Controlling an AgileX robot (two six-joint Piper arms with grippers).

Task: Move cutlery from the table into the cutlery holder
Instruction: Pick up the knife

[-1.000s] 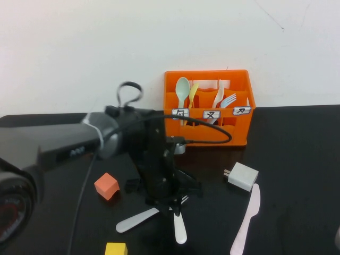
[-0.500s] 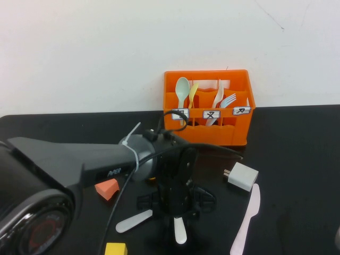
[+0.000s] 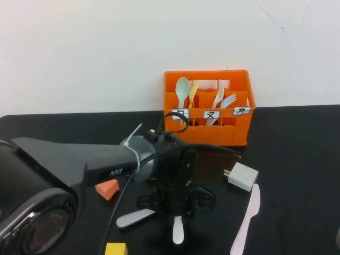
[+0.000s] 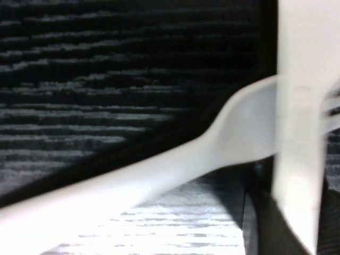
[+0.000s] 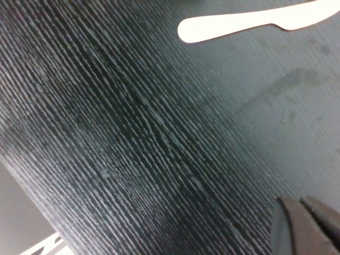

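Observation:
My left gripper (image 3: 178, 208) is down on the black table (image 3: 297, 143), where the cream-white knife (image 3: 178, 231) crosses the pale grey fork (image 3: 136, 218). In the left wrist view the knife (image 4: 300, 106) stands between dark fingers that press against both its sides, with the fork (image 4: 159, 164) running slantwise behind it. The pale pink knife (image 3: 247, 222) lies free at the right, and its handle (image 5: 249, 21) also shows in the right wrist view. My right gripper (image 5: 300, 205) hovers shut and empty over bare table near it. The orange cutlery holder (image 3: 207, 133) stands at the back.
The holder has a green spoon (image 3: 183, 90) and other utensils standing in it. A white charger block (image 3: 242, 176) lies beside the pink knife. An orange cube (image 3: 108, 188) and a yellow block (image 3: 116, 248) sit left of my left gripper. My left arm (image 3: 79, 159) spans the table's left half.
My left arm has lowered over the crossed pieces. Its fingers closed slightly on the cream-white knife. The fork's handle has shifted slightly.

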